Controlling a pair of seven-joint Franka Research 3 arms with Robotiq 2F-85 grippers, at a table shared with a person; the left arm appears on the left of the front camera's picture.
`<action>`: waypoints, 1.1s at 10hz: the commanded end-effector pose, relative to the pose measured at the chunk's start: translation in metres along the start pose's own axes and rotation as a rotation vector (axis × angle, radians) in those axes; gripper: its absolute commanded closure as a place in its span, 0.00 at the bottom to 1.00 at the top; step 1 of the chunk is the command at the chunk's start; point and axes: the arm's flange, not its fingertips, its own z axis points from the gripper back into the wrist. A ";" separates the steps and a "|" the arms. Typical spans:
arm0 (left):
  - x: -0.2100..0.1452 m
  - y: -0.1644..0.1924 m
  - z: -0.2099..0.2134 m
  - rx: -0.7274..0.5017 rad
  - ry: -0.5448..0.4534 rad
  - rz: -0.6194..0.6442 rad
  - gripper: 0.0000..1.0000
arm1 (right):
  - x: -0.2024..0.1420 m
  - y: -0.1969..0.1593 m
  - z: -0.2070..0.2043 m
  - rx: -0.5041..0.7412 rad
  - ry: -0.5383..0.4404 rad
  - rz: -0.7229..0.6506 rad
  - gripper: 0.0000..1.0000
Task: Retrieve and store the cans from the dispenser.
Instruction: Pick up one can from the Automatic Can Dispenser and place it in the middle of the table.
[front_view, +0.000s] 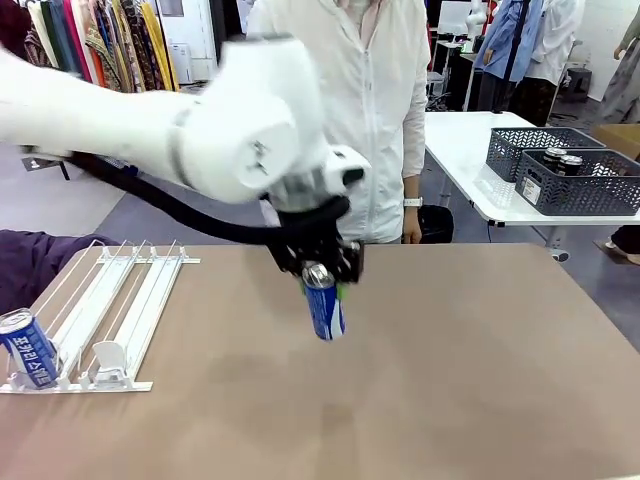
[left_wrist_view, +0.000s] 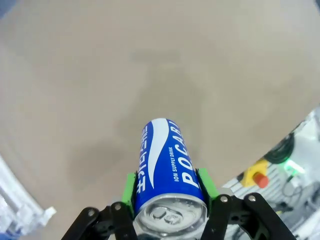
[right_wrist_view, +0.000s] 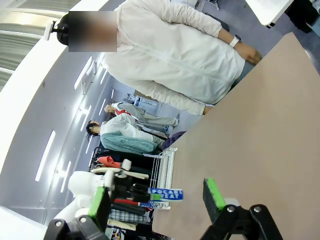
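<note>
My left gripper (front_view: 322, 272) is shut on a blue and white can (front_view: 324, 303), which hangs tilted above the middle of the brown table. In the left wrist view the can (left_wrist_view: 167, 165) sits between the green pads (left_wrist_view: 129, 187), silver top towards the camera. A second blue and white can (front_view: 28, 348) stands at the near left end of the white dispenser (front_view: 120, 300). My right gripper (right_wrist_view: 156, 197) is open and holds nothing; the left gripper with its can (right_wrist_view: 165, 194) shows far off through the gap.
A person in a white jacket (front_view: 370, 110) stands at the table's far edge. On a white side table at the right sit two dark lattice baskets (front_view: 600, 190); the nearer one holds two dark cans (front_view: 562, 160). A purple cloth (front_view: 30, 265) lies beyond the dispenser.
</note>
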 end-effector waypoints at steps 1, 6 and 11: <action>0.034 -0.008 -0.024 0.080 0.107 -0.087 1.00 | 0.002 0.002 -0.001 0.026 -0.020 0.004 0.00; 0.062 0.009 -0.064 0.054 0.090 -0.106 1.00 | 0.002 0.002 -0.001 0.026 -0.020 0.004 0.00; 0.062 0.012 -0.064 0.007 0.114 -0.089 0.10 | 0.002 0.002 -0.001 0.026 -0.020 0.004 0.00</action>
